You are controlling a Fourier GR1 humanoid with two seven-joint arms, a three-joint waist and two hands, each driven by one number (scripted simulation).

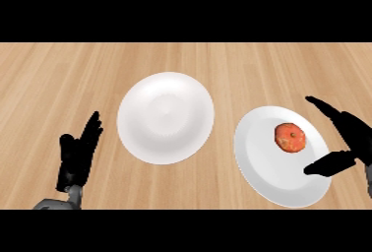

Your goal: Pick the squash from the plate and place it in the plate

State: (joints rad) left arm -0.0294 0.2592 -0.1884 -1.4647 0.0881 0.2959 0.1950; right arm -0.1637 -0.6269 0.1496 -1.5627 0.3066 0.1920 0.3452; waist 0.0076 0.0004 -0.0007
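Note:
An orange-red squash lies on the white plate at the right of the wooden counter. My right hand is open just right of that plate, its fingers reaching past the plate's far rim and its thumb over the near rim, with the squash apart from both. A second white plate stands bare at the centre. My left hand rests open at the lower left, fingers up, a short way left of the centre plate.
The wooden counter stretches bare behind both plates. A narrow strip of counter separates the two plates.

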